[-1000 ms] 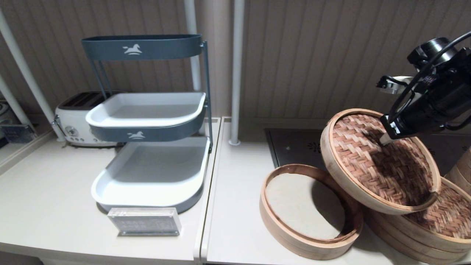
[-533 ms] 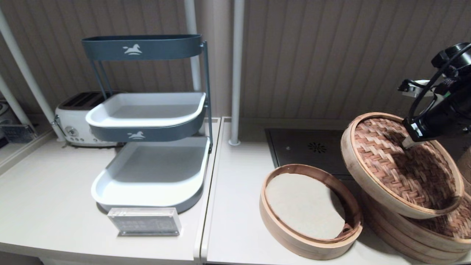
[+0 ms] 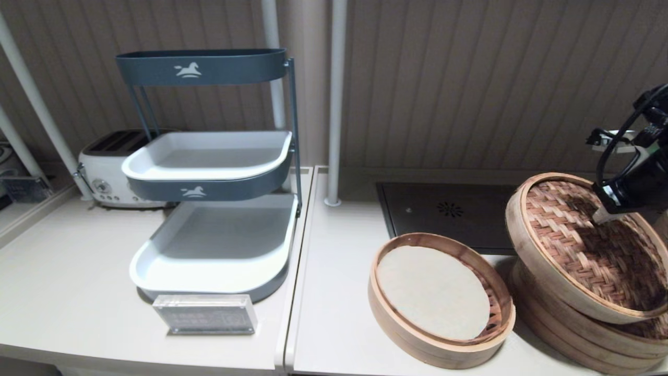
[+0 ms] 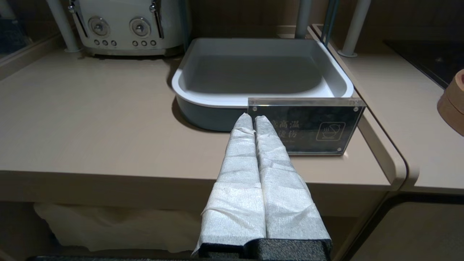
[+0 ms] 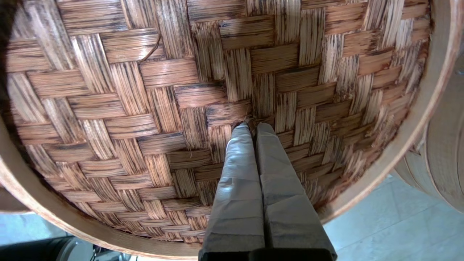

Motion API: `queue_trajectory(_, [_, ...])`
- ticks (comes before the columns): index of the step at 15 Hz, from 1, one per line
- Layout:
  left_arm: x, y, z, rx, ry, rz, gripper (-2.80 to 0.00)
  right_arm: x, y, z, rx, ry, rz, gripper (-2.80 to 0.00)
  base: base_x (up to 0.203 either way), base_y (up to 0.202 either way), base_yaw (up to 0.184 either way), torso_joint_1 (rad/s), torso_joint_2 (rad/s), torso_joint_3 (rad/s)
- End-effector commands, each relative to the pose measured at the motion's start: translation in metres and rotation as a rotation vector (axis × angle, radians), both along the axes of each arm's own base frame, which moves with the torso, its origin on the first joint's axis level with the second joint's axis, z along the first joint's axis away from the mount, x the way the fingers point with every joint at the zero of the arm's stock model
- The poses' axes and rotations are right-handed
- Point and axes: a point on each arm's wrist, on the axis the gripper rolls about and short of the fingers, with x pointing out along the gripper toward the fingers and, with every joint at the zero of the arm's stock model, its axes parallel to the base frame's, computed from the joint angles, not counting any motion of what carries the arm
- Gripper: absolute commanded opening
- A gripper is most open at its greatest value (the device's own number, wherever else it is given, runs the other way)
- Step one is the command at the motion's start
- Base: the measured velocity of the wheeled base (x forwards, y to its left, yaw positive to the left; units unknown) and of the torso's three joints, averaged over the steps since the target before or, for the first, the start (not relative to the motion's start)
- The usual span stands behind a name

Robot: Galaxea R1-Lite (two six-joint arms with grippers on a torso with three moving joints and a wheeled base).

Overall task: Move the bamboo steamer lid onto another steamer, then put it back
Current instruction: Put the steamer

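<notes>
The left gripper [image 4: 252, 119] is parked, its fingers pressed together on nothing, low before the counter edge, with a clear acrylic sign [image 4: 306, 125] just beyond its tips.

To the left of the right gripper [image 3: 600, 215], the open basket with the white liner [image 3: 433, 292] is seen uncovered on the counter.

The right gripper's fingers are closed tight on the small knot at the centre of the bamboo steamer lid [image 3: 579, 245]. The lid is held tilted, its lower edge just above the other steamer [image 3: 574, 329], directly below the gripper; contact cannot be confirmed.

Step judged: first transfer, near set-down. Next move is judged to call for levelling the lid, lowering it squarely onto the rings, then release.

Versus the earlier frames: lid and gripper have shifted rightward and lower, and the liner is now fully exposed.
</notes>
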Motion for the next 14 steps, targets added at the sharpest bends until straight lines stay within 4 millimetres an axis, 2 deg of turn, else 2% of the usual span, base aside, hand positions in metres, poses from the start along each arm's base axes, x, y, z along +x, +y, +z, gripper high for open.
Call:
queue_trajectory(1, [0.002,0.0,-0.008,0.0,0.023,0.0,-2.8,0.0,-0.009,-0.005,0.011,0.021,-0.022,-2.8,0.0,0.0,0.0,0.0,0.0,0.0])
queue_trajectory(9, [0.002,0.0,-0.008,0.0,0.025,0.0,-2.8,-0.003,-0.03,-0.013,0.025,0.043,-0.07,-2.8,0.0,0.0,0.0,0.0,0.0,0.0])
queue_trajectory(14, [0.002,0.0,-0.008,0.0,0.025,0.0,-2.8,-0.001,-0.041,-0.025,0.04,0.082,-0.095,-2.8,0.0,0.0,0.0,0.0,0.0,0.0])
